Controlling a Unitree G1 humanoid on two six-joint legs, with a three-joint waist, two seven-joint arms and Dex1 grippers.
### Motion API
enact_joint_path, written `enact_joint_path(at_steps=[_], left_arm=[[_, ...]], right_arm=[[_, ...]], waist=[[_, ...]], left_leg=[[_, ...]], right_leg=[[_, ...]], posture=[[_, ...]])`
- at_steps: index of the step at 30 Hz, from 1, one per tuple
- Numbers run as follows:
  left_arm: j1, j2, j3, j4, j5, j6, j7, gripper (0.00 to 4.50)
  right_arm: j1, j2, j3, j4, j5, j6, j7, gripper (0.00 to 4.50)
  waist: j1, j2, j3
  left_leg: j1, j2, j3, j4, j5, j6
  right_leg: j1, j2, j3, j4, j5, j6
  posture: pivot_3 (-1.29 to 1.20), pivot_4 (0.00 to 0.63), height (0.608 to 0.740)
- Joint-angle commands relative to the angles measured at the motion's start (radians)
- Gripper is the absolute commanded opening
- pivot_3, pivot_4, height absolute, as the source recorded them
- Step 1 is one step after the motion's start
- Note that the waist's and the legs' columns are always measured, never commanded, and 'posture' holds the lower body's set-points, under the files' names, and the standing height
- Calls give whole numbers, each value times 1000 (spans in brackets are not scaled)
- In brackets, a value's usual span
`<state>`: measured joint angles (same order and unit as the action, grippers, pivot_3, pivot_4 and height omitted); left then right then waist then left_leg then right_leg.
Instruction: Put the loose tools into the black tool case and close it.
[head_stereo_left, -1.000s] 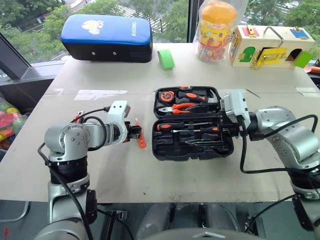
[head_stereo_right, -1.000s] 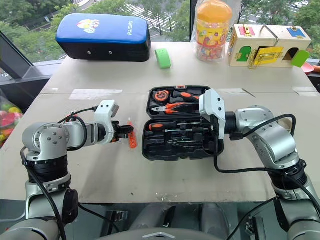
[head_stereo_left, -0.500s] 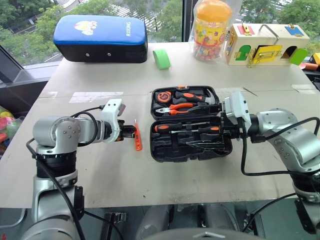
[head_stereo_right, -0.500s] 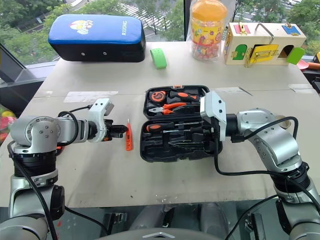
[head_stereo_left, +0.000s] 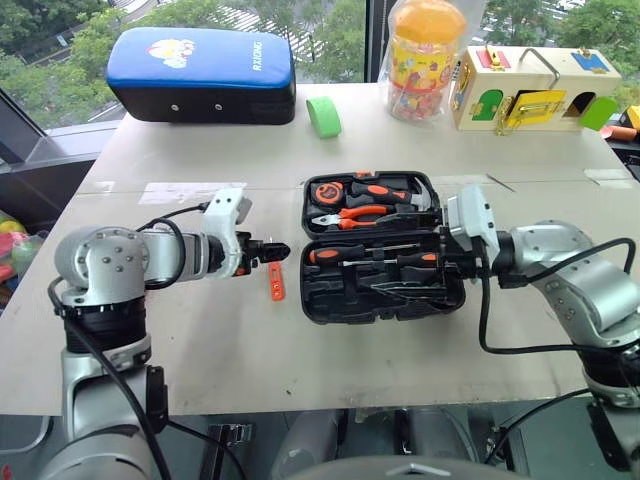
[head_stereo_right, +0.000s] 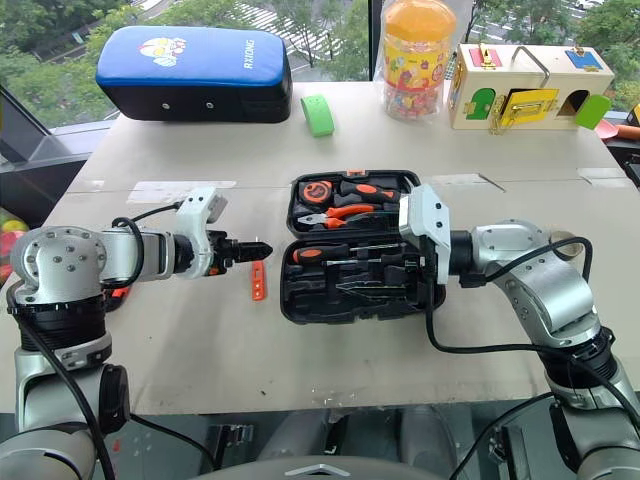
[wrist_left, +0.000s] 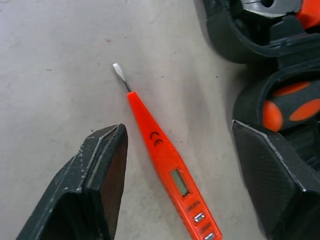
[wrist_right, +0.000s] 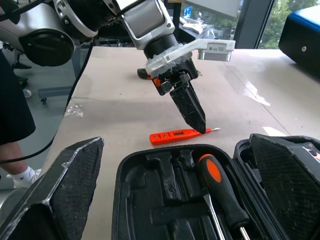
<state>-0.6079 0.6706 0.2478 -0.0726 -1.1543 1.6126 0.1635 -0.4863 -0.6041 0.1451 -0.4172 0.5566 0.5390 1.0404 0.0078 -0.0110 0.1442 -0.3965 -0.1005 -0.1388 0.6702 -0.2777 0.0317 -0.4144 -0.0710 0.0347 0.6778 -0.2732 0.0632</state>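
Slim orange tester screwdriver (wrist_left: 170, 165), flat on the table under the released left claw (wrist_left: 180, 185).

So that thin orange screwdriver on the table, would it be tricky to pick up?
Probably a bit. The slim orange tester screwdriver lies flat on the table, so the open left gripper has little height to pinch. Its plastic body looks smooth, light and stiff, so it may slide or spin if nudged off-centre. It seems too flat-sided to roll far.

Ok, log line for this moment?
left gripper: open above tester screwdriver lying on table | right gripper: open at tool case | case: open
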Motion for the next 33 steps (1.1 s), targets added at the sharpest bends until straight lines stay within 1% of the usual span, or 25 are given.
enact_joint_path(at_steps=[1,7,8,9,10,11,12,13,17,20,23,24,25,30,33], left_arm=[[-14,11,-41,27,-139,2,108,3642],[-26,11,-124,84,-251,2,236,3642],[-26,6,-133,93,-259,2,249,3407],[-27,6,-143,99,-261,2,257,3264],[-27,5,-147,107,-267,2,265,2967],[-25,4,-151,115,-276,2,272,2448],[-22,7,-160,120,-284,2,276,2220],[-19,9,-168,123,-293,2,279,1683],[-14,10,-183,131,-313,2,288,1683],[-19,2,-185,147,-301,2,288,1683],[-13,8,-186,151,-289,2,278,946],[-9,14,-187,151,-287,2,272,397],[-5,23,-189,150,-286,2,264,20],[-2,72,-198,152,-275,2,219,20],[-18,98,-176,165,-260,2,192,20]], right_arm=[[1,11,-5,-34,3,-25,-10,4500],[9,27,-4,-38,-5,-29,-26,4500],[12,29,-4,-40,-6,-30,-29,4500],[15,30,-4,-42,-6,-31,-33,4500],[17,31,-4,-44,-6,-31,-35,4500],[20,31,-5,-47,-5,-32,-38,4500],[23,31,-6,-49,-4,-32,-41,4500],[26,30,-7,-51,-4,-32,-43,4500],[30,27,-10,-57,0,-31,-49,4500],[31,25,-13,-58,3,-30,-50,4500],[33,23,-16,-59,5,-27,-51,4500],[33,22,-17,-59,5,-27,-51,4500],[34,21,-17,-58,6,-28,-50,4500],[35,21,-17,-55,7,-28,-51,4500],[32,23,-14,-53,7,-27,-50,4500]], waist=[[0,0,0],[2,0,0],[3,0,0],[3,0,0],[4,0,0],[5,0,0],[5,0,0],[5,0,0],[5,0,0],[6,0,0],[7,0,-1],[8,1,-2],[8,1,-2],[6,3,-3],[5,3,-3]], left_leg=[[0,0,0,0,0,0],[0,0,0,0,0,0],[0,0,0,0,0,0],[0,0,0,0,0,0],[0,0,0,0,0,0],[0,0,0,0,0,0],[0,0,0,0,0,0],[0,0,0,0,0,0],[0,0,0,1,0,0],[0,0,0,1,0,0],[0,0,0,1,0,0],[0,-1,0,1,0,0],[1,-1,0,1,0,0],[2,-1,1,1,0,0],[2,-1,1,0,0,0]], right_leg=[[0,0,0,0,0,0],[0,0,0,0,0,0],[0,0,0,0,0,0],[0,0,0,0,0,0],[0,0,0,0,0,0],[0,0,0,0,0,0],[0,0,0,0,0,0],[0,0,0,0,0,0],[0,0,0,0,0,0],[0,0,0,0,0,0],[0,0,0,0,0,0],[0,0,0,0,0,0],[1,-1,0,0,0,0],[1,0,1,0,0,0],[1,0,1,0,0,0]], posture=[[0,150,735],[0,150,735],[0,150,735],[0,150,735],[0,150,735],[0,150,735],[0,150,735],[0,150,735],[0,150,735],[0,150,735],[0,150,735],[0,150,735],[0,150,735],[0,150,735],[0,150,735]])
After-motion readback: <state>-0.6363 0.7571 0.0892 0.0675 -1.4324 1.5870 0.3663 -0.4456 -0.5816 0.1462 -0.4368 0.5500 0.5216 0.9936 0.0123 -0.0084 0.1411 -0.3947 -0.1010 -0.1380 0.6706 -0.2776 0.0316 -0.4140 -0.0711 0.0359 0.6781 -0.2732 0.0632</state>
